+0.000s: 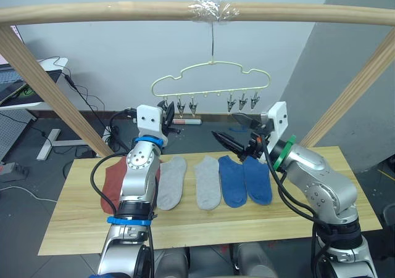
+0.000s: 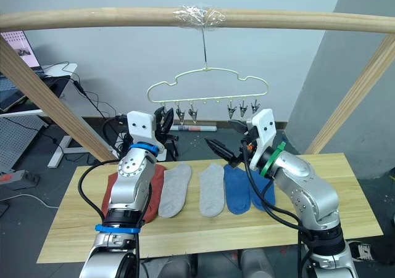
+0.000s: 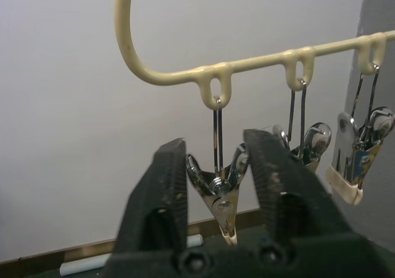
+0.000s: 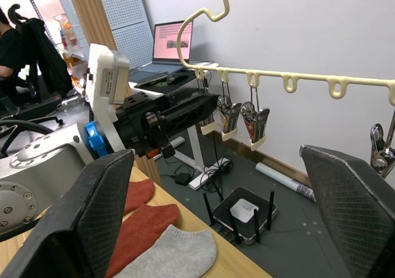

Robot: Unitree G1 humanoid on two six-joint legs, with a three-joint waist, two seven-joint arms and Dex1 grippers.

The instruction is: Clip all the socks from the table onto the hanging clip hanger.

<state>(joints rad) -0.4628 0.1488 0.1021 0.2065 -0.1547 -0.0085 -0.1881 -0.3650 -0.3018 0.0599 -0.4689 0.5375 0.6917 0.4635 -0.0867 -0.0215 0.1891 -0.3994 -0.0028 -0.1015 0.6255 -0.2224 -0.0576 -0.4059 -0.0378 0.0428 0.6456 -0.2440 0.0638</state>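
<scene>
Your left gripper [image 3: 216,185] has its fingers straddling the end clip [image 3: 221,195] of the clip hanger [image 1: 211,81], looks set to pinch it open, though it's not clearly squeezing yet. Right gripper [image 1: 237,131] hangs wide open and empty well off to the right. All the socks [image 1: 213,180] lie flat on the table [image 1: 308,213], so nothing's ready to feed in.

Socks [image 1: 210,180] lie on table [image 1: 345,213] (below clip hanger [image 1: 210,84]).
</scene>
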